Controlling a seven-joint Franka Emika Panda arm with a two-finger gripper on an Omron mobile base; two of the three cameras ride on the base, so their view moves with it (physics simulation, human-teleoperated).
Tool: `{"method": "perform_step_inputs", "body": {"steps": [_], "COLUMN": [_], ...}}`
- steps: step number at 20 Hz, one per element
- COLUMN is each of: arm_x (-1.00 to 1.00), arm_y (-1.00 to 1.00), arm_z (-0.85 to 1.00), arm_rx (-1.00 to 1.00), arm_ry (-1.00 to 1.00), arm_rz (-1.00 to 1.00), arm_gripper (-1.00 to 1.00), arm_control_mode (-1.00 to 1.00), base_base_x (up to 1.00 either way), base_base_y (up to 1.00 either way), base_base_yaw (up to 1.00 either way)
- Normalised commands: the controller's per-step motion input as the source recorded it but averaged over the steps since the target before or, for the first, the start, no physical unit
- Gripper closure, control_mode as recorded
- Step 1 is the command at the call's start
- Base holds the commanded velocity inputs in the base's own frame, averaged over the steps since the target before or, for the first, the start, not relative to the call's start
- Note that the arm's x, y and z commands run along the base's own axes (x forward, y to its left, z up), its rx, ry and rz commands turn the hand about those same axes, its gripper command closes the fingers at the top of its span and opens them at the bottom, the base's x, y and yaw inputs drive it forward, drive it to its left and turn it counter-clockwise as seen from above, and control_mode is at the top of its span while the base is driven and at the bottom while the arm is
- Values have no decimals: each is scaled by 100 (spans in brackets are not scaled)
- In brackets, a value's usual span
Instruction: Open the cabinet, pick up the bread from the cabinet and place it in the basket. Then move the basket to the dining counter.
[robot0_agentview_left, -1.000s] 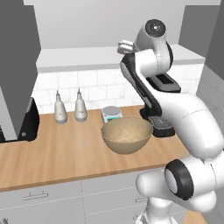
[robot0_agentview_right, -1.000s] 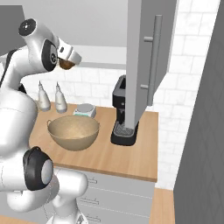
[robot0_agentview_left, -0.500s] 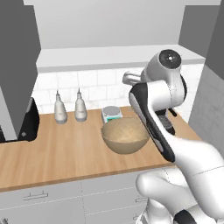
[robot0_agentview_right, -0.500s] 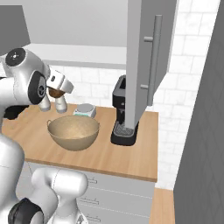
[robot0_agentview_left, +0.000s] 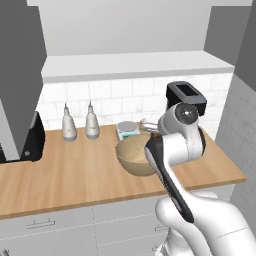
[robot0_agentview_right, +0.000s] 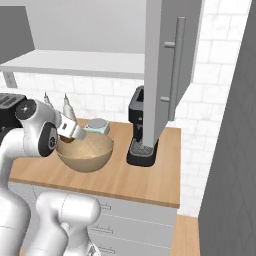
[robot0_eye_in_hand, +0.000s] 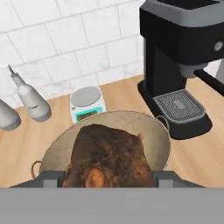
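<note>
Jaws clamped on the bread (robot0_eye_in_hand: 111, 157), a brown lumpy chunk held between the two dark fingers (robot0_eye_in_hand: 51, 178) right above the basket (robot0_eye_in_hand: 154, 131). Round tan basket sitting on the wood worktop (robot0_agentview_left: 75, 175), near the middle, with the gripper (robot0_agentview_right: 74, 134) just over its left rim in the right base view. Small white scale (robot0_eye_in_hand: 87, 103) just behind the basket, by the white tile wall. Black coffee machine (robot0_agentview_right: 141, 131) to the right of the basket. Two grey bottles (robot0_agentview_left: 79, 122) standing to the left, near the wall. Cabinet (robot0_agentview_right: 167, 65) door open above the coffee machine, long bar handle upright.
</note>
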Motion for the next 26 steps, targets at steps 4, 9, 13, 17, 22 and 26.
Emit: {"method": "perform_step_inputs", "body": {"steps": [4, 9, 13, 17, 22, 26], "arm_x": [19, 48, 33, 29, 31, 53], "arm_y": [-2, -10, 0, 1, 7, 17], "arm_z": [-82, -28, -15, -1, -16, -33], "arm_rx": [1, 3, -7, -8, -6, -1], "arm_ry": [22, 45, 27, 19, 17, 23], "arm_rz": [0, -3, -5, -5, -2, 0], "arm_gripper": [100, 100, 100, 100, 100, 100], "arm_control_mode": [-100, -100, -100, -100, -100, -100], "base_base_x": [0, 0, 0, 0, 0, 0], "base_base_y": [0, 0, 0, 0, 0, 0], "base_base_yaw": [0, 0, 0, 0, 0, 0]}}
